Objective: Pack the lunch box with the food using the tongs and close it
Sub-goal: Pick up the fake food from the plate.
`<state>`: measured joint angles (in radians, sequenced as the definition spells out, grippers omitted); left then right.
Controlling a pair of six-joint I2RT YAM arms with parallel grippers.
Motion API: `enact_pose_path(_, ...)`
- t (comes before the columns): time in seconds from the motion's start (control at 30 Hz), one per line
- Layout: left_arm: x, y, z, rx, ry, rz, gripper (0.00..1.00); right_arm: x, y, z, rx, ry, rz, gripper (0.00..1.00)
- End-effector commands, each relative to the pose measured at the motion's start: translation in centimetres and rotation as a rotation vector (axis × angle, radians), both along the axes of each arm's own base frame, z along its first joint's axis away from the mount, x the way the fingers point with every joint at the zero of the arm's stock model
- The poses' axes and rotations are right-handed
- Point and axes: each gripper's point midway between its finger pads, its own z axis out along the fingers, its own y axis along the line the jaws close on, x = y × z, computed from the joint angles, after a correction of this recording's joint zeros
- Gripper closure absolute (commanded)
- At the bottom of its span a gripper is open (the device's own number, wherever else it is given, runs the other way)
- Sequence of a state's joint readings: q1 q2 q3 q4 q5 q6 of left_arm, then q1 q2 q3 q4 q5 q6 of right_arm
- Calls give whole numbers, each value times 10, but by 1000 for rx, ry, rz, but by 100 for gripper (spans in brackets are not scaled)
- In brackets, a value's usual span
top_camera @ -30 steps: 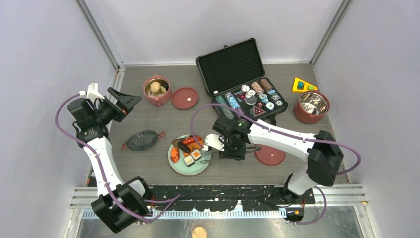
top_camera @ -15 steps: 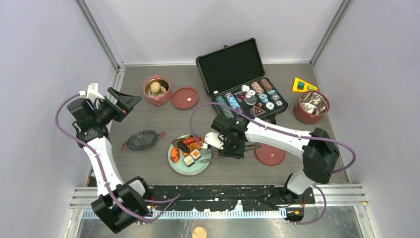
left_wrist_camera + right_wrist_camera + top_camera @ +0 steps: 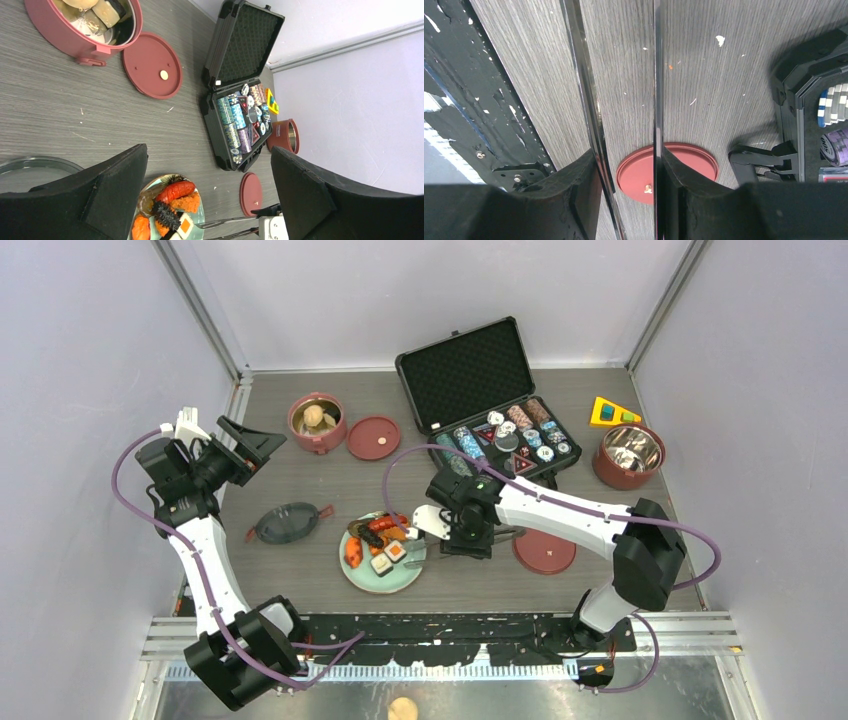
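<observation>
The right gripper (image 3: 628, 170) is half closed on the tongs (image 3: 656, 75), with 1 finger pressing each silver arm from outside. The tong tips reach the right rim of the pale green plate (image 3: 392, 578), which sits near the front edge of the bench (image 3: 300, 580) and carries the food (image 3: 375, 540). The left gripper (image 3: 262, 452) hangs wide open and empty by the left edge. 1 lunch box tier (image 3: 317, 422), holding a bun, stands toward the far-left corner with a red lid (image 3: 373, 437) just beside it. A 2nd tier (image 3: 628, 455) stands by the right edge.
</observation>
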<state>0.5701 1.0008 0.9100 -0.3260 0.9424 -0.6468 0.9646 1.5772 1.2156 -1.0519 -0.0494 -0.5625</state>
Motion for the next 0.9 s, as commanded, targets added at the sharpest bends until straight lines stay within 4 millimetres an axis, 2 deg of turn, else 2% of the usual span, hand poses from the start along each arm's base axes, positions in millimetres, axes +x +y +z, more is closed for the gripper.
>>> enact_pose_path(0.0, -2, 0, 7, 22, -32, -4, 5, 7, 7, 25, 76, -54, -14, 54)
enact_pose_path(0.33, -2, 0, 7, 26, -31, -4, 5, 4, 3, 27, 75, -55, -4, 54)
enact_pose_path(0.73, -2, 0, 8, 21, -33, -4, 5, 15, 26, 18, 104, -42, -20, 52)
enact_pose_path(0.87, -1, 0, 8, 20, -32, -5, 5, 11, 32, 18, 114, -18, -12, 51)
